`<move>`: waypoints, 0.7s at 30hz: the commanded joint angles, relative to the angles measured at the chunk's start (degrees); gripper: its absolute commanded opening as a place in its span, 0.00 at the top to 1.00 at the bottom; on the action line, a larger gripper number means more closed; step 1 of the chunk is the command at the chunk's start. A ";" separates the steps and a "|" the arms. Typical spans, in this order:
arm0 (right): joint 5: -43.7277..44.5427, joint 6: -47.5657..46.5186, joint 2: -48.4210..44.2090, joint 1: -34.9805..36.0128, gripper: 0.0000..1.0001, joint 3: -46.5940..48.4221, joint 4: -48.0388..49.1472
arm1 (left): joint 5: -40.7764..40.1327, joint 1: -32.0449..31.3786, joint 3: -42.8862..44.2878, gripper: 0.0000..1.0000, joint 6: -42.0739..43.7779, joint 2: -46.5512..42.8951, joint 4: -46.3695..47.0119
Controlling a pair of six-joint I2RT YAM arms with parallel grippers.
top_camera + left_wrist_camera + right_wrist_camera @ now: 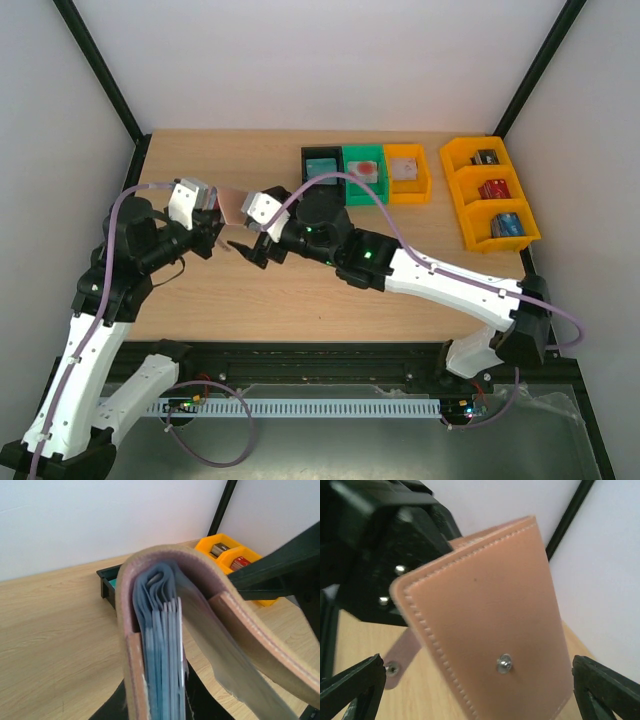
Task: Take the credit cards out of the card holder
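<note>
The pinkish-tan card holder [231,204] hangs above the table's left middle, with my left gripper [212,228] shut on it. In the left wrist view the card holder [165,562] stands spine up and spread open, with blue-grey sleeves [161,645] packed inside. The credit cards cannot be told apart from those sleeves. My right gripper [250,246] is open and faces the holder's outer flap [485,605]. That flap, with a metal stud [504,664], sits between the wide-apart fingertips [355,685] without touching them.
At the back stand a black bin [320,165], a green bin [363,168] and an orange bin [405,172]. A yellow three-part bin [490,195] with blocks is at the right. A snap strap [395,666] dangles from the holder.
</note>
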 commanded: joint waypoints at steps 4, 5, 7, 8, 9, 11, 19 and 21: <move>17.88 -1.66 4.45 0.90 0.08 4.79 5.10 | 1.57 -0.27 0.89 0.98 -0.20 -0.60 0.51; 19.71 -1.41 4.20 0.89 0.16 4.62 5.74 | 1.74 -0.27 0.86 0.98 0.18 -0.80 0.36; 22.07 -1.17 3.43 0.82 0.34 3.94 6.83 | 1.95 -0.28 0.30 0.98 1.18 -1.11 0.18; 22.20 -0.82 3.15 0.59 0.41 3.94 6.66 | 1.89 -0.31 -0.12 0.98 1.85 -1.27 0.23; 21.92 -0.44 3.04 0.45 0.43 4.23 6.08 | 1.62 -0.45 -0.76 0.98 2.61 -1.45 0.20; 21.28 0.37 3.09 0.17 0.47 5.14 4.26 | 0.95 -0.66 -1.99 0.98 4.12 -1.77 -0.04; 8.11 2.25 2.70 -1.42 0.98 7.63 -2.43 | 5.84 -1.52 -3.48 0.98 14.45 -2.88 -3.44; 4.03 4.09 1.90 -3.09 0.98 8.02 -3.61 | 8.45 -1.51 -3.69 0.98 14.48 -3.30 -3.81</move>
